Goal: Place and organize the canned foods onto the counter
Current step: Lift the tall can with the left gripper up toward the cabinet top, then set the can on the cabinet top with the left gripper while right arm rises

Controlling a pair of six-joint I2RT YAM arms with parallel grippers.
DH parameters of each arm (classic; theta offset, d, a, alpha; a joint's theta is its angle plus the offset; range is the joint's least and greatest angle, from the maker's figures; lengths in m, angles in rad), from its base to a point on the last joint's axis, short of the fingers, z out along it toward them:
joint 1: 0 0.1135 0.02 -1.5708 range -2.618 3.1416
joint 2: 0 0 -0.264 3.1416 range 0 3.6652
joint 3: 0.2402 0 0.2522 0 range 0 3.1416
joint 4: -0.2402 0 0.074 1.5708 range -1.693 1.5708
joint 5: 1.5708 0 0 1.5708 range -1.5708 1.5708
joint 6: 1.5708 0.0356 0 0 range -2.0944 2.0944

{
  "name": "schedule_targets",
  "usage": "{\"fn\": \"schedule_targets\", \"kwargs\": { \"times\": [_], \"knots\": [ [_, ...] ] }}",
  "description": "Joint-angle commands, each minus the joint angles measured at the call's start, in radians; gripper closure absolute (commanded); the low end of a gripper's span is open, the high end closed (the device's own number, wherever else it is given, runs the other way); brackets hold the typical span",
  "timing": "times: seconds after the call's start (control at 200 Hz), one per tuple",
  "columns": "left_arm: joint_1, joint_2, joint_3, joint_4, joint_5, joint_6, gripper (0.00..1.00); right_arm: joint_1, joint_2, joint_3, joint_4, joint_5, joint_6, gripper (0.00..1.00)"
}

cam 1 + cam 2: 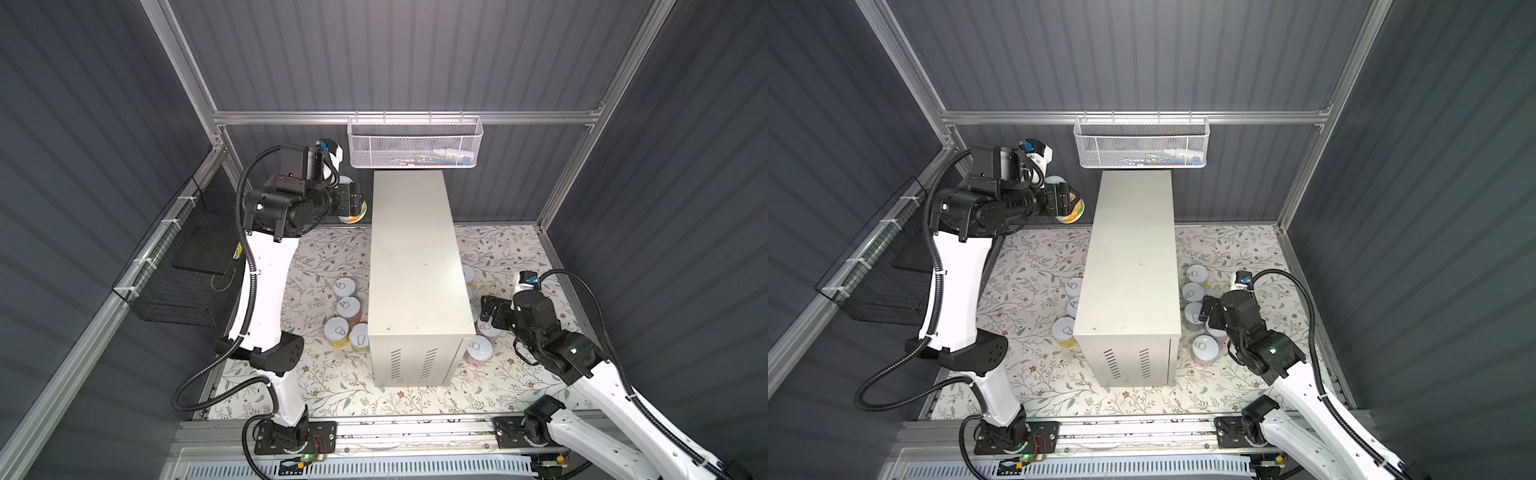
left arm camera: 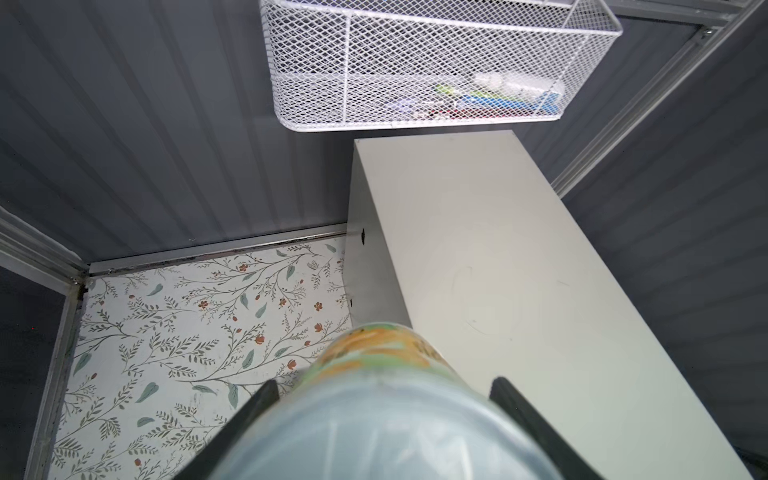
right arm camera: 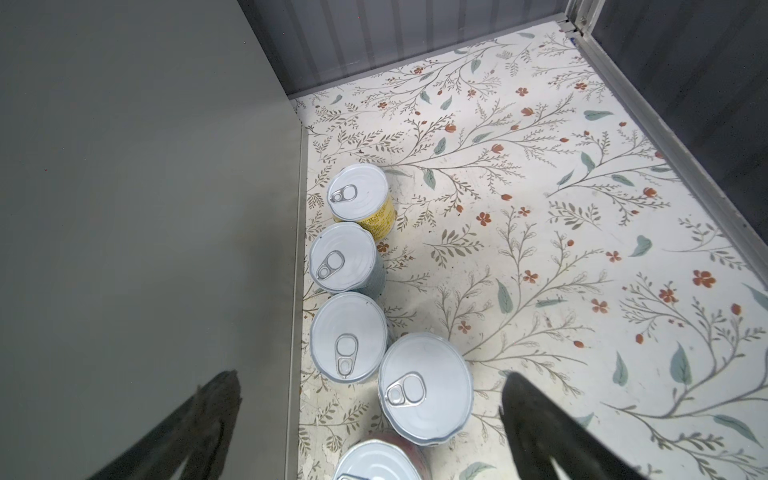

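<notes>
**Carrying one can to the far end of the tabletop**

Nearest: right end effector [image 1: 1207, 309], jaws spread wide and empty, poised over five upright silver-lidded pull-tab cans [image 3: 348, 334]. These are grouped on the floral-patterned surface [image 3: 540, 208] against the box's right flank.

Opposite flank: four similar cans [image 1: 348, 307].

Centre: tall cream-white rectangular metal box tabletop [image 1: 415, 257], top bare.

Far end: left end effector [image 1: 356, 203], clamped on a short cylindrical can with an orange-and-green label [image 2: 382, 365]. It is held just beside the top's far left edge, not yet over it.

Handling: clear the edge, carry the can fully over the top, set it flat near the far corner to leave room for rows, then release.

Unclear:
- The held can's clearance and tilt.
- The contents of the white wire mesh basket [image 1: 415, 143], which are blurred.
- The nearest right-side can, which is cut off.
</notes>
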Motion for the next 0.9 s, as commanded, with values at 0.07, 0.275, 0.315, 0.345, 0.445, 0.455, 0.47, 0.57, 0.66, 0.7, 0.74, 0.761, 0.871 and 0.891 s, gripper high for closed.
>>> {"fn": "schedule_targets", "kwargs": {
  "times": [0.07,0.275,0.315,0.345,0.445,0.455,0.47,0.57,0.66,0.7,0.74,0.761,0.871,0.891],
  "knots": [
    [-0.113,-0.074,-0.013,0.032,0.064,0.065,1.0,-0.004,-0.003,0.052,-0.049,-0.014,0.019,0.01],
    [-0.181,-0.054,-0.029,0.034,0.023,0.077,1.0,-0.004,-0.022,0.069,-0.07,-0.017,0.035,0.01],
    [-0.185,-0.049,-0.031,0.035,0.017,0.076,1.0,-0.002,-0.025,0.073,-0.077,-0.013,0.037,0.01],
    [-0.189,-0.046,-0.028,0.033,0.017,0.076,1.0,-0.003,-0.027,0.078,-0.084,-0.012,0.039,0.01],
    [-0.201,-0.037,-0.041,0.049,0.017,0.073,1.0,-0.003,-0.025,0.093,-0.098,-0.003,0.034,0.01],
    [-0.202,-0.036,-0.045,0.05,0.017,0.073,1.0,-0.002,-0.025,0.095,-0.1,0.001,0.033,0.01],
    [-0.205,-0.035,-0.049,0.058,0.016,0.073,1.0,-0.002,-0.024,0.096,-0.102,0.002,0.031,0.01],
    [-0.228,-0.02,-0.071,0.075,-0.004,0.074,1.0,-0.002,-0.02,0.115,-0.103,0.019,0.019,0.01],
    [-0.254,0.014,-0.052,0.072,-0.015,0.073,1.0,-0.004,-0.014,0.153,-0.109,0.028,0.006,0.01],
    [-0.266,0.032,-0.034,0.066,-0.024,0.076,1.0,-0.003,-0.007,0.175,-0.112,0.026,-0.001,0.01],
    [-0.272,0.05,-0.017,0.058,-0.026,0.076,1.0,-0.002,0.001,0.199,-0.118,0.025,-0.01,0.01],
    [-0.274,0.058,-0.011,0.054,-0.028,0.076,1.0,-0.003,0.005,0.213,-0.121,0.024,-0.013,0.01],
    [-0.28,0.08,-0.005,0.055,-0.036,0.071,1.0,-0.002,0.022,0.266,-0.117,0.012,-0.039,0.01],
    [-0.28,0.081,-0.005,0.055,-0.038,0.07,1.0,-0.002,0.024,0.274,-0.113,0.01,-0.042,0.01]
  ]
}}
